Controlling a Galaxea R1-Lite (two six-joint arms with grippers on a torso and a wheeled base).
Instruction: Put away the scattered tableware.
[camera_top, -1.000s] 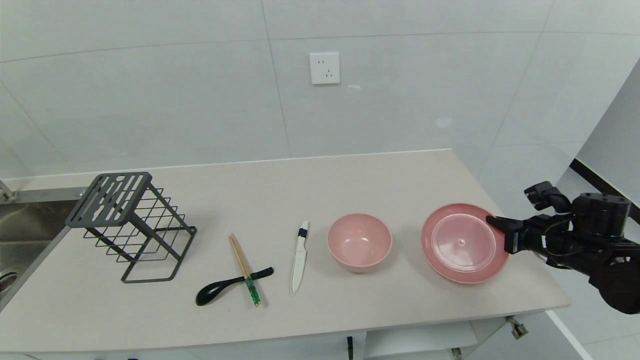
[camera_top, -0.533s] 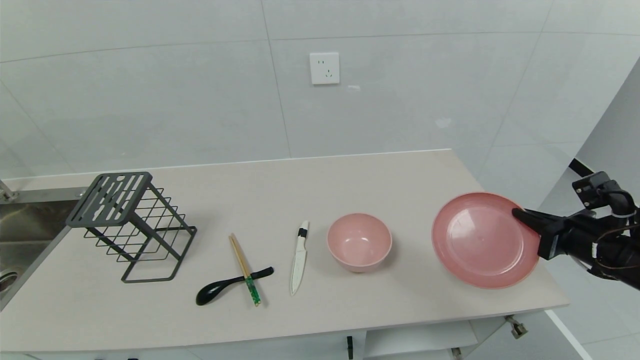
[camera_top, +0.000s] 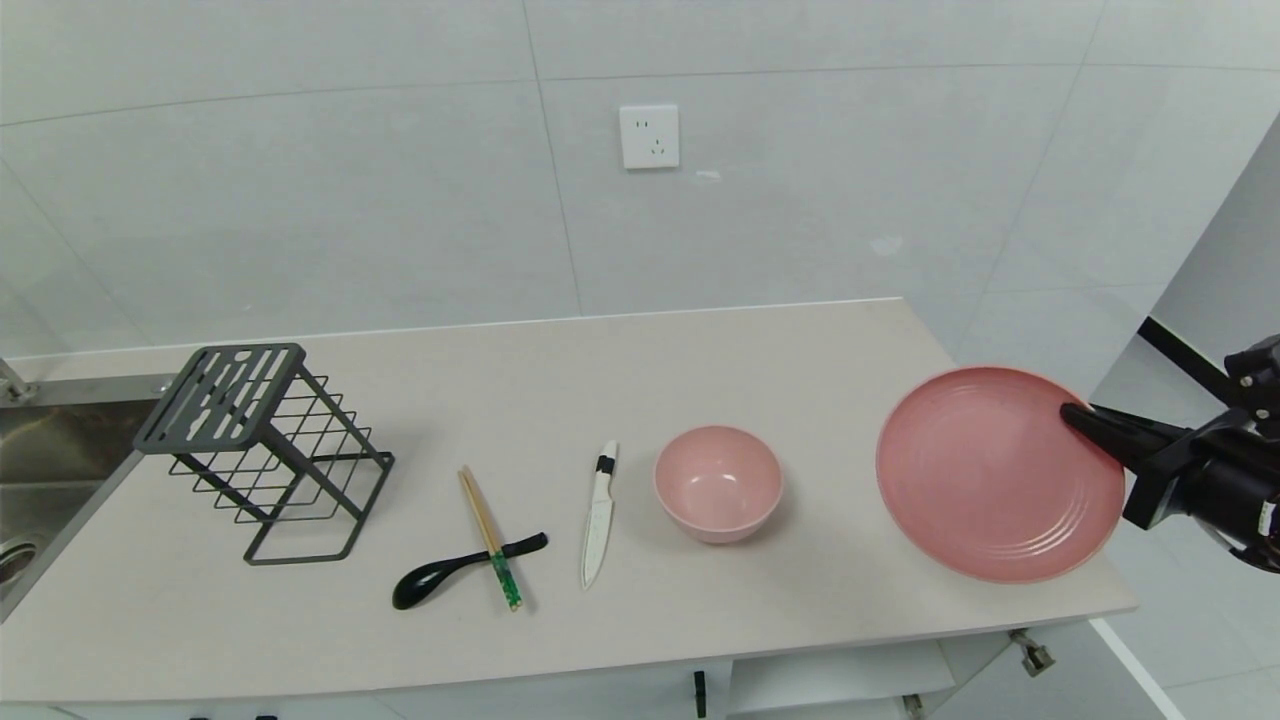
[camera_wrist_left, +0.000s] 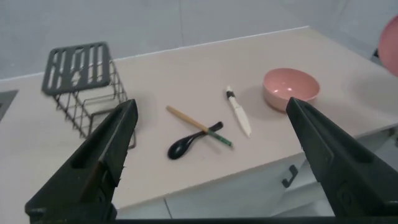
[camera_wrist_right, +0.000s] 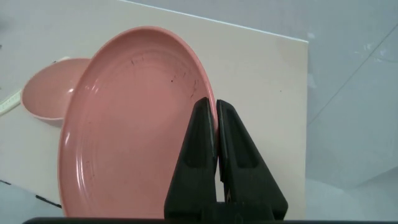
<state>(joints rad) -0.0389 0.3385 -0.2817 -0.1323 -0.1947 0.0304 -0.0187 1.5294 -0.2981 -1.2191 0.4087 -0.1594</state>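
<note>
As beige counter (camera_top: 700, 370) meets tiled wall (camera_top: 300, 200), right gripper (camera_wrist_right: 213, 107) clamps the pink plate (camera_top: 990, 480). Left gripper (camera_wrist_left: 211, 104) gapes wide; sink (camera_top: 30, 450) cut off

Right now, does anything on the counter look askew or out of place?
The chopsticks cross the handle of the black spoon. The pink plate is tilted, pinched at its rim by the right pincer. Nothing looks spilled or broken.
</note>
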